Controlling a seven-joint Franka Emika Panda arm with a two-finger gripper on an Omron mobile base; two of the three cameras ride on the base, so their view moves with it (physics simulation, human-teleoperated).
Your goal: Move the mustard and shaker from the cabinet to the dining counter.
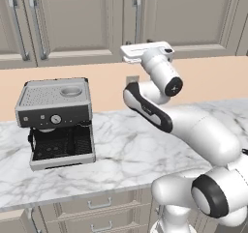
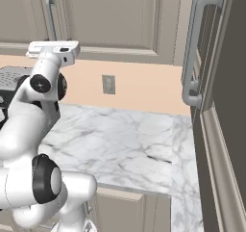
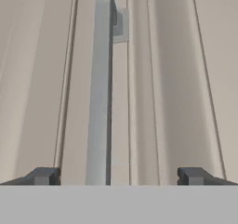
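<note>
The cabinet point(image 1: 72, 19) point(image 2: 110, 14) hangs above the worktop with its recessed-panel doors closed. The mustard and the shaker are hidden, and the dining counter is out of view. My arm reaches up, and the white hand point(image 1: 145, 50) point(image 2: 53, 50) is just below a door's long silver bar handle point(image 1: 137, 19) point(image 2: 50, 17). In the hand view my gripper point(image 3: 118, 176) is open. The handle point(image 3: 102, 79) runs upright between the two fingertips point(image 3: 44, 175), closer to the left one. Neither finger touches it.
A silver coffee machine point(image 1: 55, 121) stands at the left of the marble worktop point(image 1: 135, 150) point(image 2: 120, 139). A wall outlet point(image 1: 131, 80) point(image 2: 108, 84) sits on the peach backsplash. A tall panel with a thick curved handle point(image 2: 192, 48) rises at the right. Drawers point(image 1: 97, 205) run below the worktop.
</note>
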